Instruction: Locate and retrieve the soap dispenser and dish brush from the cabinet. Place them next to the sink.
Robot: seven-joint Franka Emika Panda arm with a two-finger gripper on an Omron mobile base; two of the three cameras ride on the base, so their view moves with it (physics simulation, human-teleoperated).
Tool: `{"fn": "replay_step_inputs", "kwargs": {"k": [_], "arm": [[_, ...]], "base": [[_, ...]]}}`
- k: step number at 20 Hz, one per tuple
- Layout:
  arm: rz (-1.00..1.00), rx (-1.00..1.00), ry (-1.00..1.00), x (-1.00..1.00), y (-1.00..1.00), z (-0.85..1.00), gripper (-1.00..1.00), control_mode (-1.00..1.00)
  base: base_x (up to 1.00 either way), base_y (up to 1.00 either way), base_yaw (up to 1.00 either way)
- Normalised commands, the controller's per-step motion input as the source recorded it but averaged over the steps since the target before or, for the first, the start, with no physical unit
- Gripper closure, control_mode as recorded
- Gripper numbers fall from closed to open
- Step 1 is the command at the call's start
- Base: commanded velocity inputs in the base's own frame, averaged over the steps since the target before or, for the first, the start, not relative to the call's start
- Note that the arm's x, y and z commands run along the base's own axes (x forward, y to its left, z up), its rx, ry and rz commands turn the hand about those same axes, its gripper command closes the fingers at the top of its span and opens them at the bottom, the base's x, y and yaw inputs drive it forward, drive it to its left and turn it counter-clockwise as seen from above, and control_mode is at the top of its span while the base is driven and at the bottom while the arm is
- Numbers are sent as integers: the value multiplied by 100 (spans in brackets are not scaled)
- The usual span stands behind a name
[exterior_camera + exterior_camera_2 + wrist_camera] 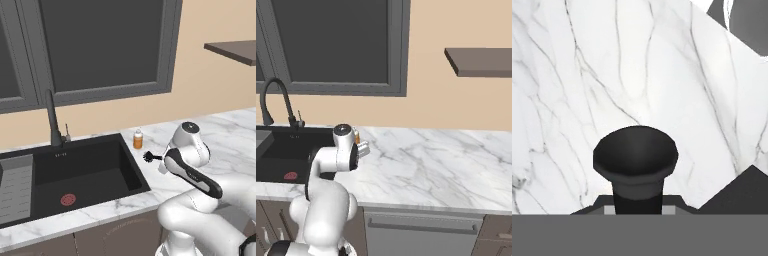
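Observation:
The black dish brush (149, 157) hangs just above the marble counter, right of the sink (75, 175), its bristly head pointing toward the basin. My gripper (161, 160) is shut on its handle, mostly hidden behind my forearm. In the hand view the flared end of the brush's handle (635, 155) stands out from between the fingers over white marble. The amber soap dispenser (138, 139) stands upright on the counter by the sink's back right corner, a short way behind the brush. In the right base view the soap dispenser (357, 136) peeks out from behind my arm. The dark brown shelf (481, 62) hangs bare on the wall at upper right.
A tall dark faucet (52, 120) rises behind the basin, which has a red drain ring (68, 200). Grey-framed panels (100, 45) fill the wall above. The marble counter (431, 165) stretches to the right. Brown drawer fronts (421, 235) sit below.

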Motion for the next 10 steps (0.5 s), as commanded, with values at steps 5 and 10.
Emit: {"fn": "replay_step_inputs", "kwargs": {"k": [5, 10], "arm": [[5, -3, 0, 26, 0, -31, 100, -100], [3, -1, 0, 22, 0, -24, 100, -100]], "base": [[0, 0, 0], [0, 0, 0]]}}
